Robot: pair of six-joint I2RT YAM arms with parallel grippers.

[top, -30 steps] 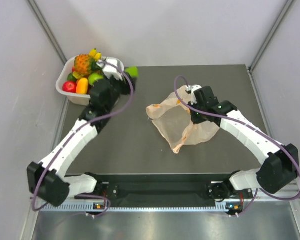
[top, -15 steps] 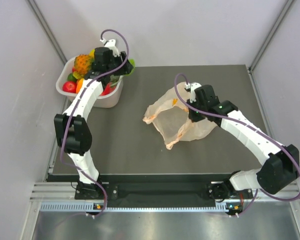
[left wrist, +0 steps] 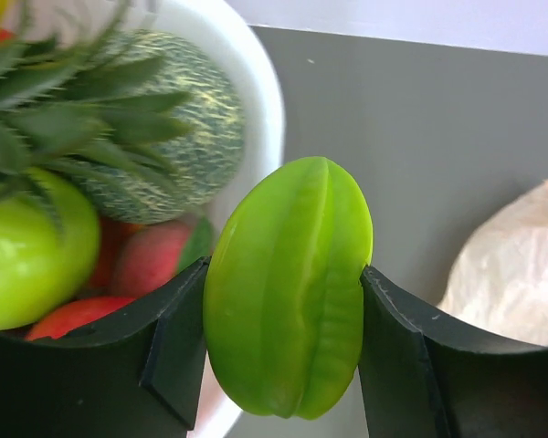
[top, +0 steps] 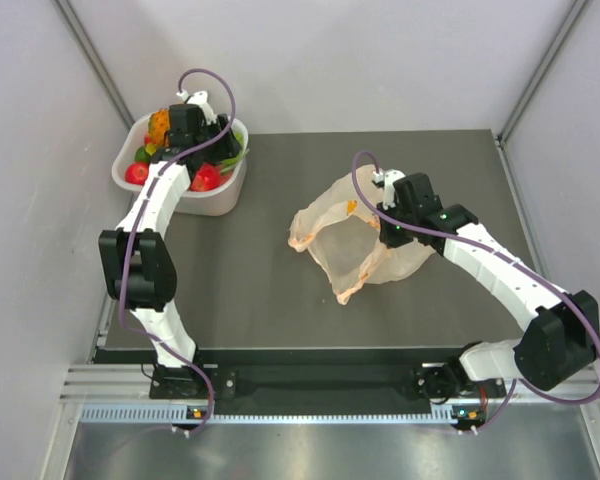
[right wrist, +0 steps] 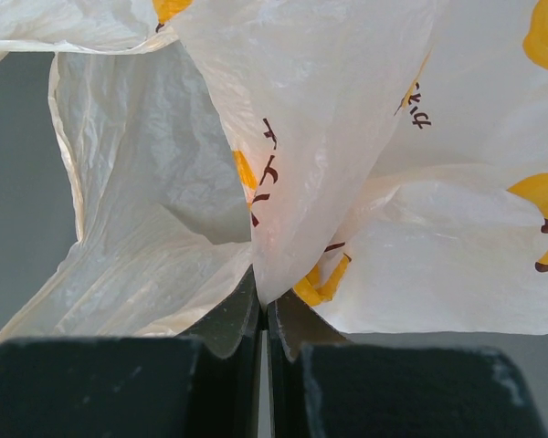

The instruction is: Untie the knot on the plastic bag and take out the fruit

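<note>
My left gripper (top: 225, 148) is shut on a glossy green ribbed fruit (left wrist: 292, 228), held between both pads (left wrist: 178, 338) over the right rim of the white tub (left wrist: 267, 100). The tub holds other fruit: a pineapple (top: 161, 126), red pieces (top: 137, 173) and a green piece. The peach-orange plastic bag (top: 345, 240) lies slack mid-table with its mouth open; no knot shows. My right gripper (top: 385, 232) is shut on a fold of the bag's film (right wrist: 347, 137), lifting its right side a little. In the right wrist view no fruit shows inside the bag.
In the left wrist view a grey-green melon (left wrist: 192, 137), a bright green apple (left wrist: 27, 251) and the pineapple's crown (left wrist: 64, 119) crowd the tub. The tub (top: 215, 205) stands at the table's far left corner, against the left wall. The enclosure's walls ring the table.
My left arm has come down lower at the tub, carrying the green fruit over its rim. My right gripper has kept its hold on the bag, which shifted slightly.
</note>
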